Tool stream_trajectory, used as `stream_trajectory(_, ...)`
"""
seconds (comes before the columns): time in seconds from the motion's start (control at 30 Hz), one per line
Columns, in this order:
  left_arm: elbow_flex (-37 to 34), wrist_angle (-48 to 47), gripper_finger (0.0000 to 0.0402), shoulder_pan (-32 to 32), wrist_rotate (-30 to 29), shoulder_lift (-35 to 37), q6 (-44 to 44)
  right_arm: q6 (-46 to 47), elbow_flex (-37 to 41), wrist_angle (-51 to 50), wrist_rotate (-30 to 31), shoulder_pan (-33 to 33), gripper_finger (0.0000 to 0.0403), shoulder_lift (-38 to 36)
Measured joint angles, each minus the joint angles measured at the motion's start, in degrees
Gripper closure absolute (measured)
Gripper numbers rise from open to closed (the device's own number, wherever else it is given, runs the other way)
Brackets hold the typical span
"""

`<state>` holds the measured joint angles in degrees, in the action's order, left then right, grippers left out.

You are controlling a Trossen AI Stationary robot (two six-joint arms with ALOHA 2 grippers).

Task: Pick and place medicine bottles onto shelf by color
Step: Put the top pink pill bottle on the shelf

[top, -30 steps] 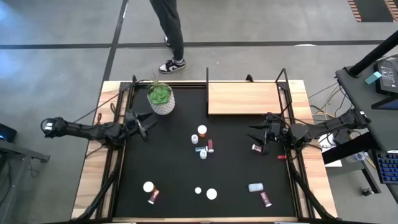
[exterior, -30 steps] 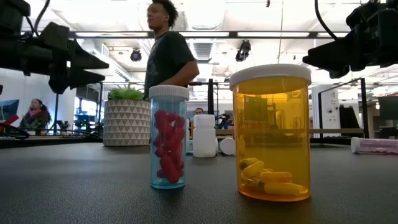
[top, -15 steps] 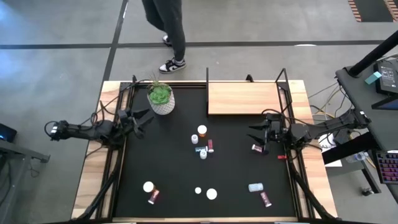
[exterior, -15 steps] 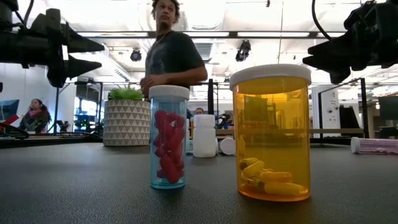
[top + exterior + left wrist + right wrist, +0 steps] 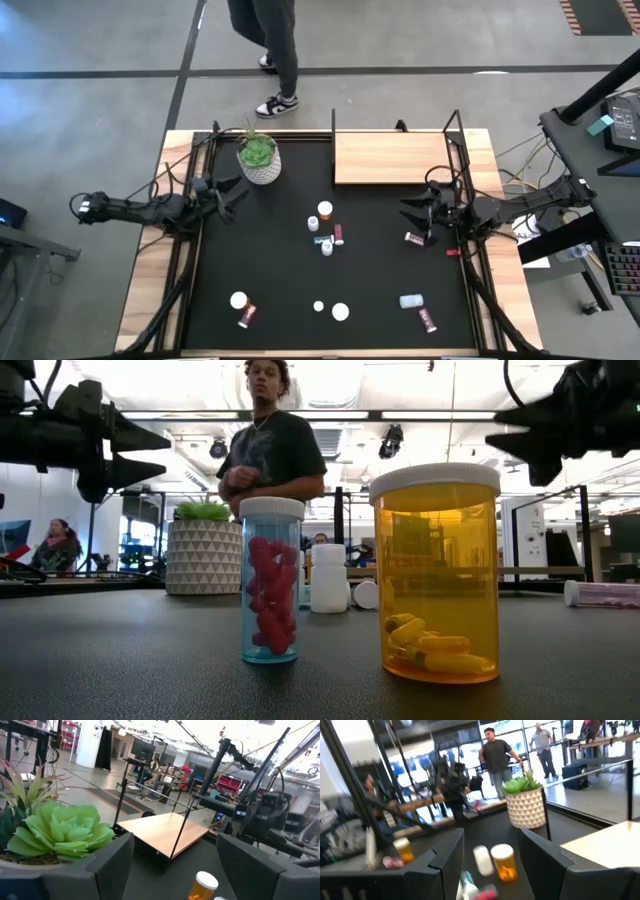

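Shelf (image 5: pixel 391 157) bare at far right of surface (image 5: pixel 370 270); no bottles on it yet. Bottles scattered: small cluster (image 5: pixel 326 235) mid-surface, a pink one (image 5: pixel 413 238) lying just beside right pincer (image 5: pixel 414 222), more along near edge (image 5: pixel 330 311).

Right pincer aloft, jaws parted, empty. Left pincer (image 5: pixel 236 197) aloft near plant pot (image 5: pixel 259 158), jaws wide, empty.

Risks, as judged: lying pink bottle likely to roll off under a skewed pinch; clustered bottles easily toppled by a jaw descending between them; left arm swinging in could clip the pot; posts (image 5: pixel 455 135) a snag on approach.
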<state>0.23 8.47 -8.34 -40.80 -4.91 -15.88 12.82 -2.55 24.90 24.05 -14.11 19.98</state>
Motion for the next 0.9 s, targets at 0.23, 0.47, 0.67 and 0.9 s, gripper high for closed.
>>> stream_trajectory(0.23, 0.00, 0.04, 0.0132, 0.01, 0.01, -1.24, 0.02, 9.36, -8.79, -10.99, 4.26, 0.13, 0.0227, 4.18)
stream_trajectory(0.47, 0.00, 0.03, 0.0132, 0.00, 0.02, -2.69, 0.00, 32.19, -23.39, -47.65, 17.22, 0.17, 0.0227, 12.51)
stream_trajectory(0.67, 0.00, 0.00, 0.0132, 0.00, 0.02, -3.97, 0.01, 52.58, -31.78, -66.23, 16.61, 0.15, 0.0227, 20.61)
stream_trajectory(0.9, 0.00, -0.02, 0.0132, 0.00, 0.08, -5.26, 0.01, 63.16, -36.57, -76.13, 10.91, 0.15, 0.0227, 30.08)
